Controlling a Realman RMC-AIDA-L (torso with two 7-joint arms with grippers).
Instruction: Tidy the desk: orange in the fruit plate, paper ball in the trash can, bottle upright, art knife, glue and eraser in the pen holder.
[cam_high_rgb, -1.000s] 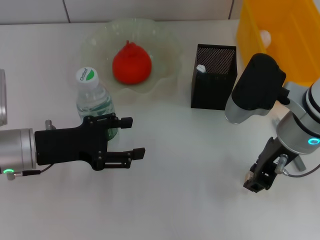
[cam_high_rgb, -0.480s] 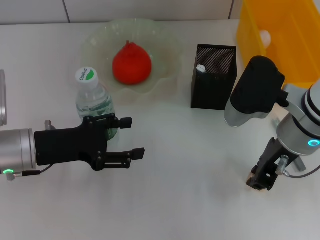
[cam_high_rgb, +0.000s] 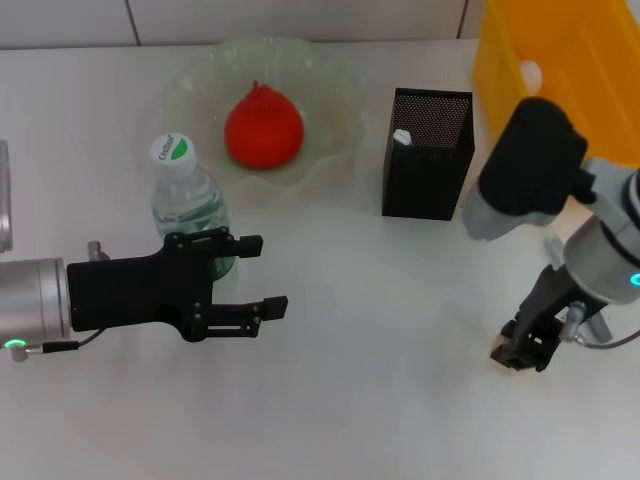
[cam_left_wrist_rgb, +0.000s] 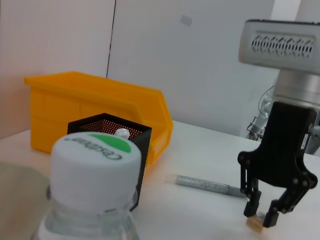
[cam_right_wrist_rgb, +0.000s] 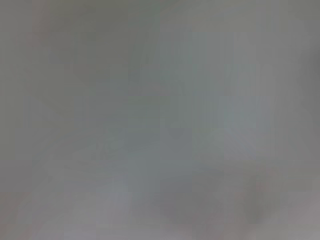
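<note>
Right gripper (cam_left_wrist_rgb: 261, 220), fingers clamped on the tiny beige eraser block (cam_left_wrist_rgb: 255, 223) just above the white desk (cam_high_rgb: 380, 400); tall square black mesh pen holder (cam_high_rgb: 428, 152) lies beyond, toward the robot's left; left gripper (cam_high_rgb: 260, 275) open, idle.

Red-orange orange (cam_high_rgb: 263, 128) in pale-green translucent fruit plate (cam_high_rgb: 330, 150). Bottle (cam_high_rgb: 187, 207): clear, white cap w/ green mark. Black mesh pen holder (cam_high_rgb: 425, 155). Bright yellow trash can (cam_high_rgb: 555, 70). Grey glue (cam_left_wrist_rgb: 207, 184), beige eraser (cam_left_wrist_rgb: 255, 224), white desk (cam_high_rgb: 380, 400).
</note>
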